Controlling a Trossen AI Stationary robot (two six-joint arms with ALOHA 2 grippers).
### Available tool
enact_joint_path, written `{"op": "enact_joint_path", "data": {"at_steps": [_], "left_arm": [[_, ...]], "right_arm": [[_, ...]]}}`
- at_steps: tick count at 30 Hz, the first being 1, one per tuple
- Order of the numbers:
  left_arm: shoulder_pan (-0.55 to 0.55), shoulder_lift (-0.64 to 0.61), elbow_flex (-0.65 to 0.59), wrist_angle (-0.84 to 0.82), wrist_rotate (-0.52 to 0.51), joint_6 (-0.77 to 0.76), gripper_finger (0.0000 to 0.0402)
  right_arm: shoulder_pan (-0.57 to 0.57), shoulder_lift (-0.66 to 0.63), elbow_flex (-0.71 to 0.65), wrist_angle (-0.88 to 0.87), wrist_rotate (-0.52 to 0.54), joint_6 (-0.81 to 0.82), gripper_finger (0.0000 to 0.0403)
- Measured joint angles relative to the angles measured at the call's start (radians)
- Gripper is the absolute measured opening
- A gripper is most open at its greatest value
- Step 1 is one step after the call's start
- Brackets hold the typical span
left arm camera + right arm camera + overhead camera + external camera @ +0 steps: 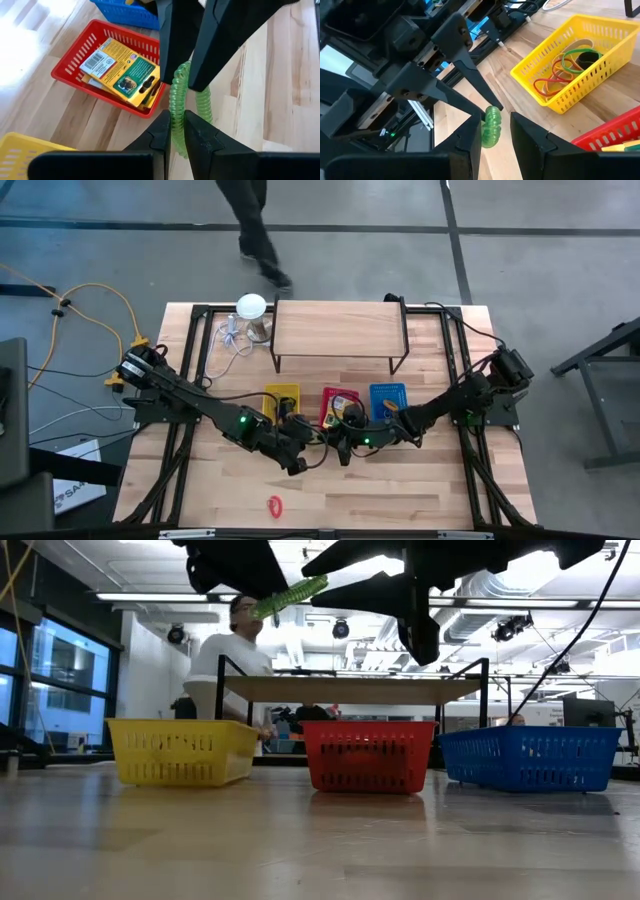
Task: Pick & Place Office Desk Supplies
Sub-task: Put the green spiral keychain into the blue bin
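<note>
Where the two arms meet over the desk (pixel 420 480), just in front of the red basket (pixel 328 402), the high view packs both claws into one dark knot and the thing between them cannot be made out there. From the left wrist, the left claw (pixel 177 131) is nearly shut, its fingers pinching a green coiled ring (pixel 179 105), a translucent spiral like a stretchy cord loop; the ring's upper end disappears behind the right claw's dark fingers. From the right wrist, the right claw (pixel 495 127) stands partly open around the same coil (whether its pads press it, I cannot tell). In the low view the coil (pixel 288 596) hangs well above the desk as a slanted green bar, toward 11 o'clock of the red basket.

Yellow-and-green card boxes (pixel 125 67) lie stacked in the red basket. Orange, red and green rubber bands (pixel 570 67) lie in the yellow basket (pixel 600 75). A small red ring (pixel 275 504) lies on the desk at 6 o'clock. The blue basket (pixel 388 396) has its contents cut off.
</note>
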State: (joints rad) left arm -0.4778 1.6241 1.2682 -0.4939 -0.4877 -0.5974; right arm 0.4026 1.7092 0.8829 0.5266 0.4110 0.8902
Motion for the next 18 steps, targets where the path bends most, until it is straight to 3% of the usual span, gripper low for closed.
{"op": "enact_joint_path", "data": {"at_steps": [14, 18], "left_arm": [[0.0, 0.0, 0.0, 0.021, 0.0, 0.026, 0.0037], [0.0, 0.0, 0.0, 0.021, 0.0, 0.025, 0.0037]], "right_arm": [[0.0, 0.0, 0.0, 0.0, -0.002, 0.0, 0.009], [0.0, 0.0, 0.0, 0.0, -0.002, 0.0, 0.0074]]}}
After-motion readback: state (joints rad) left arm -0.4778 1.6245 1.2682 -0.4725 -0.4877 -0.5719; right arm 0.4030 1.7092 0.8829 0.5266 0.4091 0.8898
